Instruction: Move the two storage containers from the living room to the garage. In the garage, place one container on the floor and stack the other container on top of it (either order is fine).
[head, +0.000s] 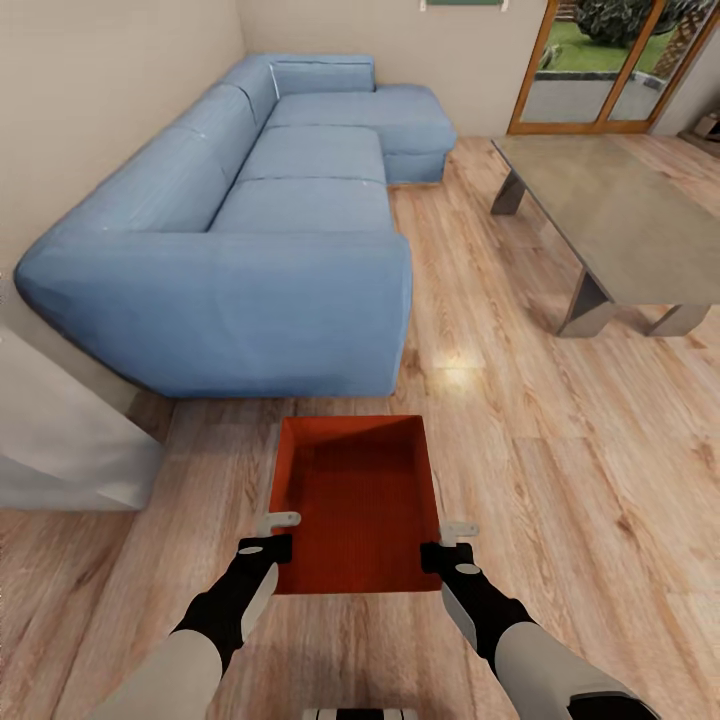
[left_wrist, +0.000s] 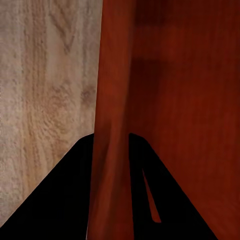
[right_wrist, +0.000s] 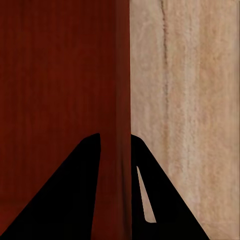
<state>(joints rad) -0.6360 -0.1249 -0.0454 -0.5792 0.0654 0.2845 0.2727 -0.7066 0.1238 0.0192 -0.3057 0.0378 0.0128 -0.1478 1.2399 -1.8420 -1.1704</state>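
Orange-red storage container (head: 358, 505) is hanging over the wood-plank floor (head: 560, 480), your left pincer (head: 268, 535) and right pincer (head: 450, 541) each pinching a side wall.

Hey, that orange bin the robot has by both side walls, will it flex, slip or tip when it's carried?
The storage container probably stays stiff: its straight walls look undeformed with the left hand and right hand each pinching a side wall. It looks empty, so likely light. The walls appear smooth, and the grips sit near one end, so the far end may sag or slip.
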